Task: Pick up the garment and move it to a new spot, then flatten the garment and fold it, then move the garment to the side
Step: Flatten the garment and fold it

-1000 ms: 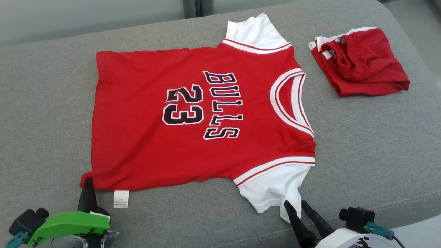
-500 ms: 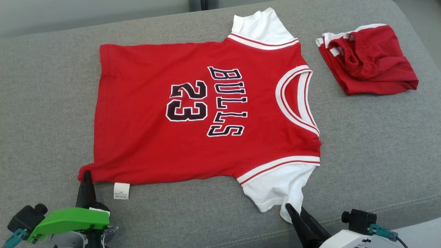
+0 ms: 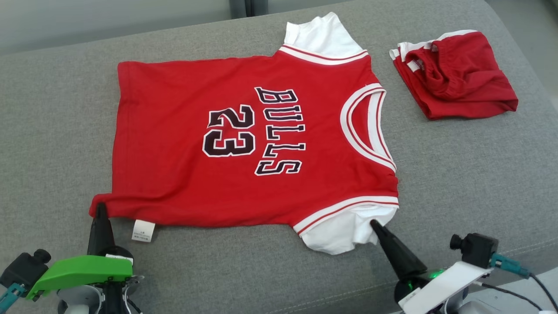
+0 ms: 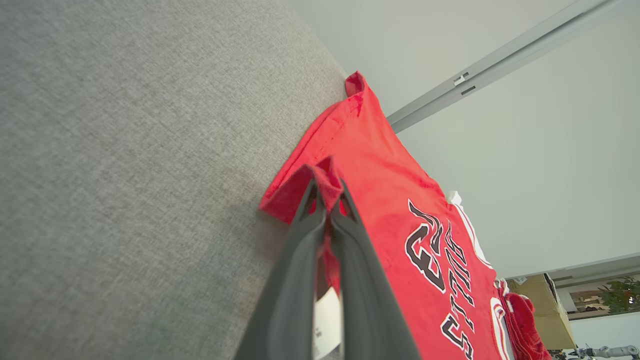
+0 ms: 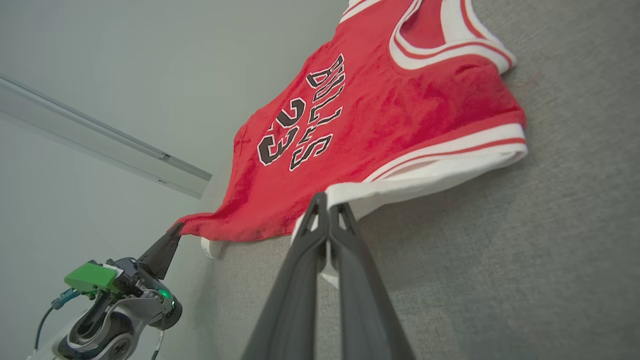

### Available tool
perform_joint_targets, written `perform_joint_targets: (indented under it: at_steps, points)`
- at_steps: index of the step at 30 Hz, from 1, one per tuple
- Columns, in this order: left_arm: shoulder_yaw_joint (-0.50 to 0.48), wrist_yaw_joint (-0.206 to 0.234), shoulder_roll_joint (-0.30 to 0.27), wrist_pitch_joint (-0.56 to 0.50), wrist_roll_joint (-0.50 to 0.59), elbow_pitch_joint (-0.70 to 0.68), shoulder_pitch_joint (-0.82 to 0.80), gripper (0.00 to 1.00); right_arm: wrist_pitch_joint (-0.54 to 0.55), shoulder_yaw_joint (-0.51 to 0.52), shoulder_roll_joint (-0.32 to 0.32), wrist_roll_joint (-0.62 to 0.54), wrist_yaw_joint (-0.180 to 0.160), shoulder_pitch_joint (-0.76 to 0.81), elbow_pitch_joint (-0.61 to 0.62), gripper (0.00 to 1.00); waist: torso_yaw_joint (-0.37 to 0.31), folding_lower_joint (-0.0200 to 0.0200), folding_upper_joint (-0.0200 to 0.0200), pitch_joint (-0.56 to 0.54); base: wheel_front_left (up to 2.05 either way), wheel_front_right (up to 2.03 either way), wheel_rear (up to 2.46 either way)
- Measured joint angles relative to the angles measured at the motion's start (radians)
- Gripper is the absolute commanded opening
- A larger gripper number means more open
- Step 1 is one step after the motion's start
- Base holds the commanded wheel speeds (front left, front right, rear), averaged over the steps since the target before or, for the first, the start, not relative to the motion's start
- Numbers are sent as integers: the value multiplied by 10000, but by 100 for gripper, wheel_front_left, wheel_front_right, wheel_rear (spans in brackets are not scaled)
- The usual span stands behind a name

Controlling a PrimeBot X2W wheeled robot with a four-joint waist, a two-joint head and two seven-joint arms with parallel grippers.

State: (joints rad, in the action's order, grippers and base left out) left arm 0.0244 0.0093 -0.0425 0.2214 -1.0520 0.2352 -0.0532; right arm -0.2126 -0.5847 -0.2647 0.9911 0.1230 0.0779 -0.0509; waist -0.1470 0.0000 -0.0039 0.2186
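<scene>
Jaws wide a second ago, the right gripper (image 3: pixel 373 223) now clamps the white sleeve (image 3: pixel 335 237) of the jersey (image 3: pixel 244 144) spread mid-cushion (image 3: pixel 471 187). The left gripper (image 3: pixel 101 206) pinches the hem corner (image 3: pixel 110 204) toward the front edge, both ready to fold.

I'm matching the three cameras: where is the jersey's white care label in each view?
Head view: care label lower left, on the jersey's near hem.
Left wrist view: label at bottom centre, between the dark fingers.
Right wrist view: label lower left, below the hem.
Shared landmark: the black 23.
</scene>
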Motion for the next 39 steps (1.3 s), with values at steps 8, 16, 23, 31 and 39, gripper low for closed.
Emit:
perform_joint_targets:
  at_steps: [8,16,23,31,39]
  points:
    - [-25,15,-23,96,251,-165,0,0,-82,830,-918,418,0,-461,568,0,-184,0,0,-231,0,0,0]
    - [422,560,-84,82,1024,265,-358,0,-155,1549,-1290,934,0,-931,86,0,-10,0,0,-364,0,0,0]
    - [867,844,-121,-261,1611,802,-1809,0,527,1588,-1473,1060,0,-2383,-1055,0,123,0,0,-106,0,0,0]
    - [1189,980,-190,-458,2506,1693,-3699,0,1446,1237,-1294,880,-2,-4531,-2186,0,182,0,0,599,0,0,0]
    - [1331,1068,-184,-447,3047,2573,-4910,0,1666,965,-740,543,-2,-5755,-3124,0,161,0,0,1347,0,0,0]
